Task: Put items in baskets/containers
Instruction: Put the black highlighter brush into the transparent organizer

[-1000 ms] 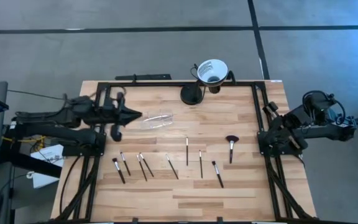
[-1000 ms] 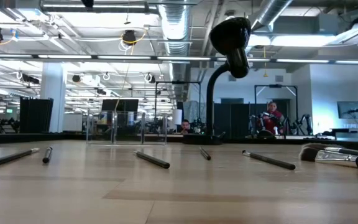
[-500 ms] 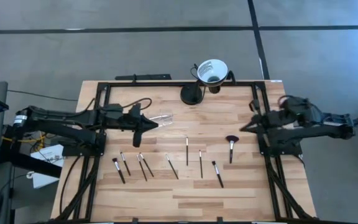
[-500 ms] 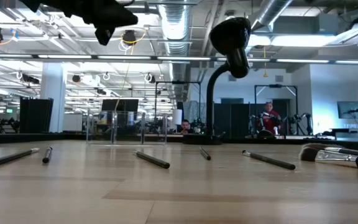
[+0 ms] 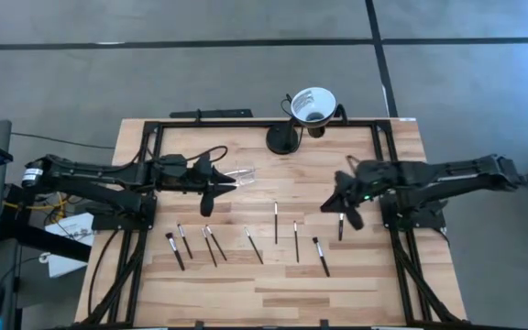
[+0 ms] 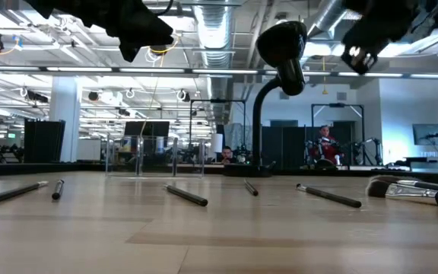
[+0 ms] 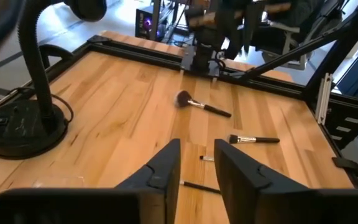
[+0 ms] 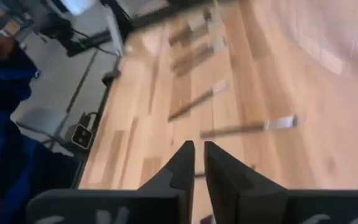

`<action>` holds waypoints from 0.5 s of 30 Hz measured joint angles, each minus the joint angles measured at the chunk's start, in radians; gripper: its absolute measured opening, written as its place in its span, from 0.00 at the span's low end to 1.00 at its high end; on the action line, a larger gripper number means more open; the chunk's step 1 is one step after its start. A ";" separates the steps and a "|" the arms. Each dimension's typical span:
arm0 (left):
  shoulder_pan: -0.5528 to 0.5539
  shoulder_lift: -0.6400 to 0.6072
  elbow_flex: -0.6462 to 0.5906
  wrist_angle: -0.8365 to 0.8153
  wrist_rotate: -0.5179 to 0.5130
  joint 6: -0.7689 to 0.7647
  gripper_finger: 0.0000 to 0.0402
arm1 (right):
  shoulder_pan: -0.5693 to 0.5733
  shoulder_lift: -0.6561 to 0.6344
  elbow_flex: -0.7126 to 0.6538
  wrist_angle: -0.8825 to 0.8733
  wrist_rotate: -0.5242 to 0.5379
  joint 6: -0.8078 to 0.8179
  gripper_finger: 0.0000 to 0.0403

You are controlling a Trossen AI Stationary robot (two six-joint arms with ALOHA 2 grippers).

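Your right tool (image 5: 336,203), nearly closed and empty, hovers beside the fluffy brush (image 5: 341,220), whose handle runs twelve-to-six o'clock.

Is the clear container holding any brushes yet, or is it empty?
Empty, as far as the high view shows: the clear container lies by the left gripper with nothing dark inside, and the brushes lie on the table.

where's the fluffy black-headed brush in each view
High view: fluffy brush right of centre, its head under the right gripper.
Low view: far right, lying flat.
Left wrist view: upper middle, beyond the left gripper.
Right wrist view: cannot be picked out.
Shared landmark: the black stand.
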 joint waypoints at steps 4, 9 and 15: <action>0.000 0.000 0.000 0.003 0.000 0.000 0.25 | 0.006 0.097 -0.001 -0.015 -0.012 0.043 0.12; 0.000 0.000 0.000 0.006 0.000 0.000 0.25 | 0.006 0.150 -0.001 -0.121 -0.033 0.141 0.12; 0.000 0.000 0.000 0.013 0.000 0.000 0.25 | 0.006 0.157 -0.001 -0.348 -0.074 0.245 0.17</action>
